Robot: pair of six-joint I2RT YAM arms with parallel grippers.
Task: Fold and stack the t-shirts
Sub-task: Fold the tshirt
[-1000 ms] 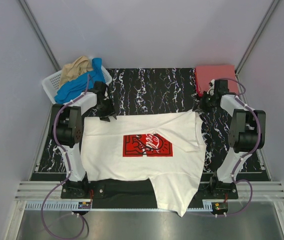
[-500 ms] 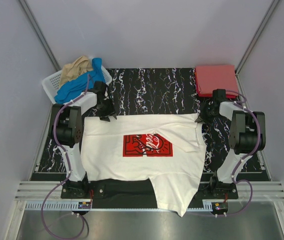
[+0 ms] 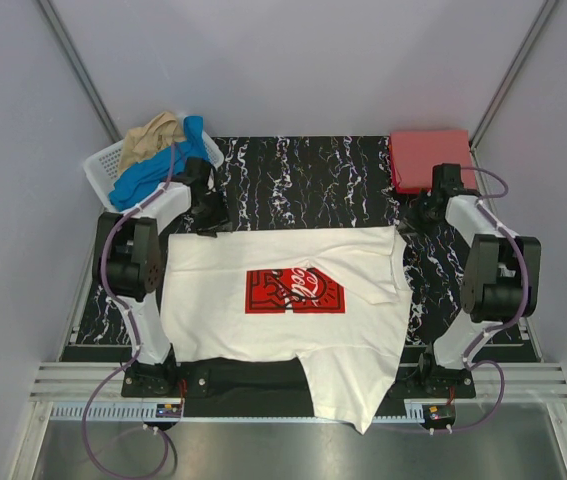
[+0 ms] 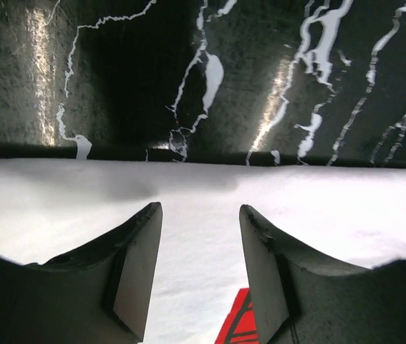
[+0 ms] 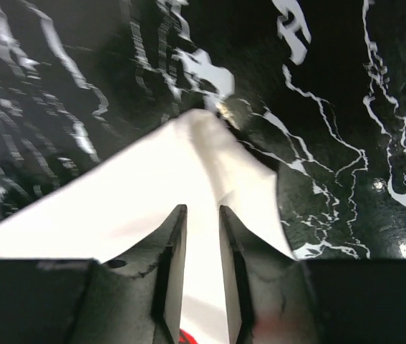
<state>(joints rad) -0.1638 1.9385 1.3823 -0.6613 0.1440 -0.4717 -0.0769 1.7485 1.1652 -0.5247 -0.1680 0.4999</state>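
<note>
A white t-shirt (image 3: 283, 335) with a red chest print (image 3: 293, 291) lies spread flat on the black marbled table (image 3: 303, 175), a sleeve hanging over the near edge. My left gripper (image 3: 210, 221) hovers open over the shirt's far left edge; in the left wrist view (image 4: 201, 236) white cloth (image 4: 331, 208) and a corner of the red print show below the gap. My right gripper (image 3: 412, 220) stands just behind the shirt's far right corner (image 5: 203, 125), its jaws a narrow gap apart (image 5: 203, 215) and holding nothing. A folded red t-shirt (image 3: 430, 158) sits at the far right.
A white lattice basket (image 3: 101, 172) at the far left holds a blue t-shirt (image 3: 153, 170) and a tan t-shirt (image 3: 151, 135). Grey walls close in on both sides and behind. A metal rail (image 3: 293, 385) runs along the near edge.
My right gripper has opened and let go of the shirt's far right corner, which now lies flat; the right arm drew back to the right. The left gripper shifted slightly farther.
</note>
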